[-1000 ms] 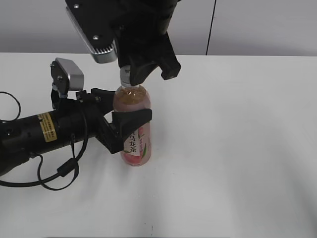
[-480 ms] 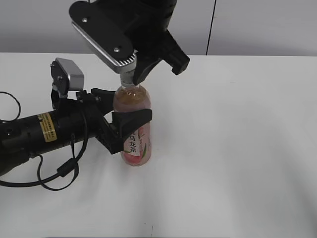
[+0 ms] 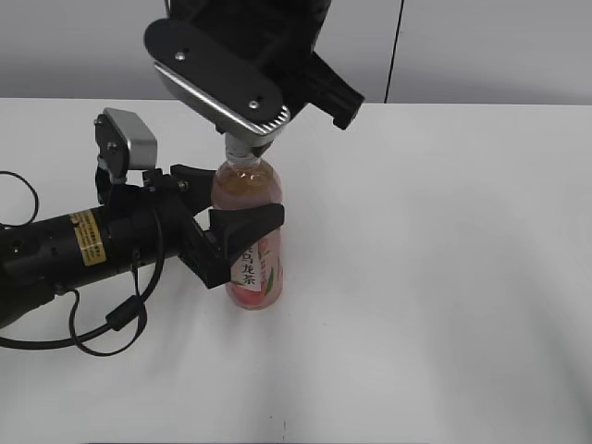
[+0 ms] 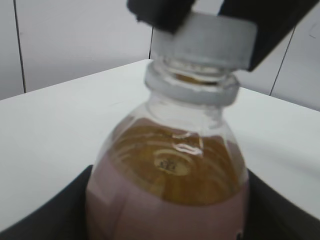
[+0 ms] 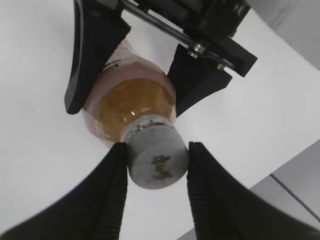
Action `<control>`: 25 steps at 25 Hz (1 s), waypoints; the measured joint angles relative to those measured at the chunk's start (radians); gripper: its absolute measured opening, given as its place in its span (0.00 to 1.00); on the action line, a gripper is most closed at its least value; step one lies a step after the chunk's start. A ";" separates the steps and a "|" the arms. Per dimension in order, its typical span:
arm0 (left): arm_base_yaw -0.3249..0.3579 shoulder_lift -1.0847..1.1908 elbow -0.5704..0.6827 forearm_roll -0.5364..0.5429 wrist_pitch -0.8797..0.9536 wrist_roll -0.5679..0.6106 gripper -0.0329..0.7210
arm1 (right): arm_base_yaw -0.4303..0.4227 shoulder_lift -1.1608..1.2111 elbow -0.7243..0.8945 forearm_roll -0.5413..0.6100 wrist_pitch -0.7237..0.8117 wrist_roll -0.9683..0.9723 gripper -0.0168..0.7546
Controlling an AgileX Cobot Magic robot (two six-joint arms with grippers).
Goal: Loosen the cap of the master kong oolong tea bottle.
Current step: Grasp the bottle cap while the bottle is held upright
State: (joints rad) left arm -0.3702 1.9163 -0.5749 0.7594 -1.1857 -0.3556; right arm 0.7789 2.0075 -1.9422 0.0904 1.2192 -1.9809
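The master kong oolong tea bottle (image 3: 261,268) stands upright on the white table, with pale amber tea and a pink label. My left gripper (image 3: 231,199) is shut on the bottle's body from the left; its black jaws flank the bottle in the left wrist view (image 4: 167,210). The white cap (image 3: 242,154) is on the neck. My right gripper (image 3: 246,141) comes down from above and is shut on the cap. In the right wrist view its two ribbed fingers (image 5: 156,148) press both sides of the cap (image 5: 158,163), whose dark logo faces the camera. The cap also shows in the left wrist view (image 4: 202,37).
The white table (image 3: 444,277) spreads to the right and front of the bottle. The left arm's black body and cable (image 3: 83,250) lie along the table at the left. A grey wall (image 3: 481,46) stands behind.
My right wrist has turned about the bottle's axis while gripping the cap; its camera plate has swung round to the right. The bottle and the left arm have not moved.
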 joint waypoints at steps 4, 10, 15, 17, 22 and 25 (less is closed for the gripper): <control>0.000 0.000 0.000 0.001 -0.001 0.001 0.66 | -0.001 -0.001 0.000 0.008 0.000 -0.076 0.38; 0.000 0.000 0.000 0.002 -0.001 0.001 0.66 | -0.001 -0.001 0.000 0.009 0.000 -0.171 0.38; 0.000 0.000 0.000 0.002 -0.001 0.001 0.66 | -0.001 -0.001 -0.001 0.009 0.000 -0.223 0.38; 0.000 0.000 0.000 0.002 -0.002 0.001 0.66 | -0.001 -0.001 -0.011 0.007 0.003 -0.232 0.38; 0.000 0.000 0.000 -0.002 0.000 -0.005 0.66 | -0.001 -0.004 -0.061 0.016 0.005 -0.255 0.37; 0.000 0.000 0.000 -0.002 0.001 -0.005 0.66 | -0.001 -0.004 -0.087 0.019 0.004 -0.257 0.37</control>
State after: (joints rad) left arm -0.3702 1.9163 -0.5749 0.7578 -1.1848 -0.3610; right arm 0.7779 2.0031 -2.0295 0.1094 1.2232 -2.2374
